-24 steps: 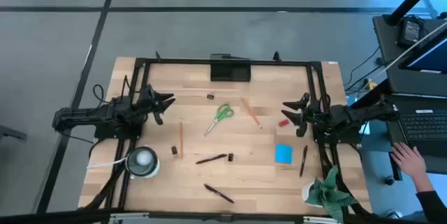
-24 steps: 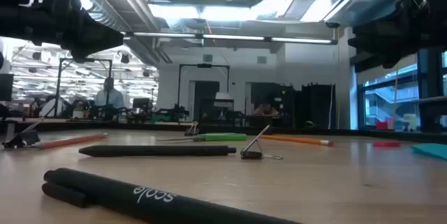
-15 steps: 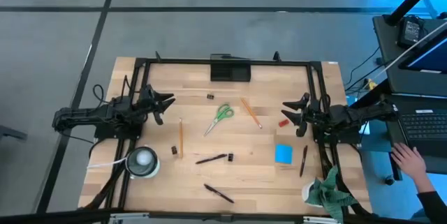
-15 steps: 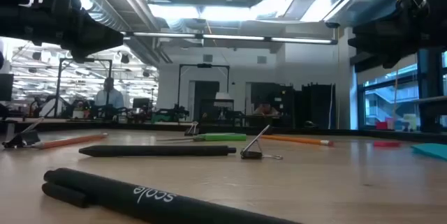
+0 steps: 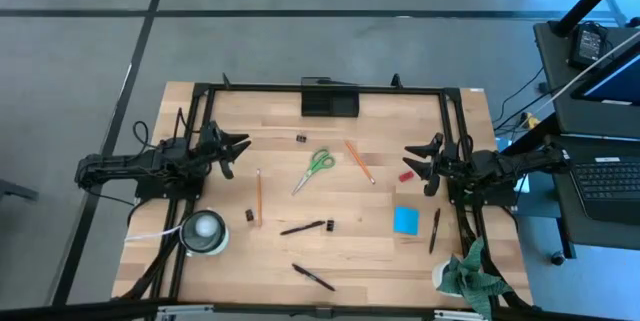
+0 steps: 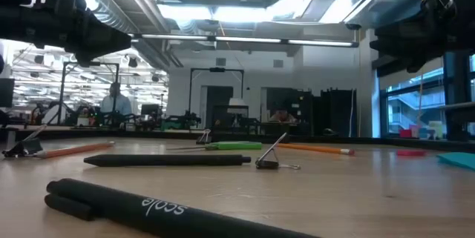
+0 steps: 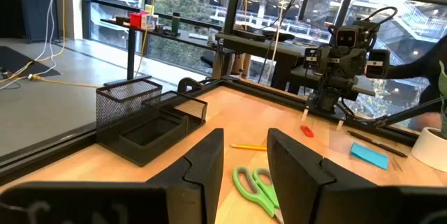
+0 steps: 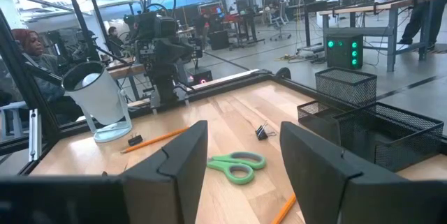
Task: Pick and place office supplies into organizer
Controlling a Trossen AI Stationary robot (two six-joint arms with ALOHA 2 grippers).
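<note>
Hovering at opposite side edges of the wooden surface (image 5: 340, 251), both tools face inward, fingers spread, nothing pinched. Left tool (image 5: 236, 151) sits at the surface's left edge; right tool (image 5: 420, 164) at the right edge.

Organizer (image 5: 329, 101) sits at the far edge, between the two tools and well apart from each; nothing from the supplies is seen in it. Left wrist view shows it as a black mesh tray (image 7: 150, 128) ahead of the left tool and off to one side.

Green-handled scissors (image 5: 315, 169) lie mid-surface, roughly between the tools. Pencil (image 5: 359, 161) lies just beside the scissors, toward the right tool. Small red piece (image 5: 406, 174) is just beside the right tool's fingertips. Blue note pad (image 5: 405, 220) and a black pen (image 5: 434, 230) lie near the right tool. Second pencil (image 5: 258, 196) lies near the left tool. Two more black pens (image 5: 305, 228) (image 5: 314, 277) lie farther from both. White open cylinder on a stand sits near the left arm.
</note>
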